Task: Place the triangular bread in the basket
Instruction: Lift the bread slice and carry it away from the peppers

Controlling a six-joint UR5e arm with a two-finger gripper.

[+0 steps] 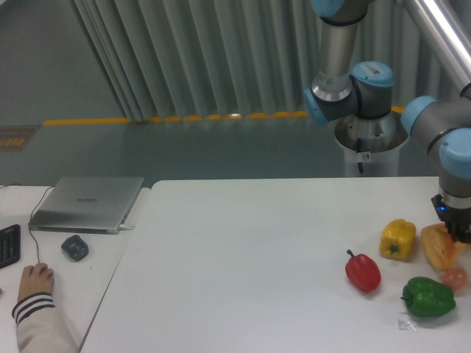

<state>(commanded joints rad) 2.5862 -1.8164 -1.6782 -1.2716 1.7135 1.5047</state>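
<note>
The triangular bread [438,248], a golden-orange wedge, sits at the table's far right between the yellow pepper [397,239] and the frame edge. My gripper [455,237] comes down on the bread's right side from above, and its dark fingers are partly cut off by the frame edge. It looks shut on the bread, which is tipped up a little off the table. The basket is out of view.
A small pinkish ball [454,278] lies just below the bread, with a green pepper [427,296] in front and a red pepper [363,271] to the left. A laptop [88,203], a mouse [74,247] and a person's hand [34,280] are at the far left.
</note>
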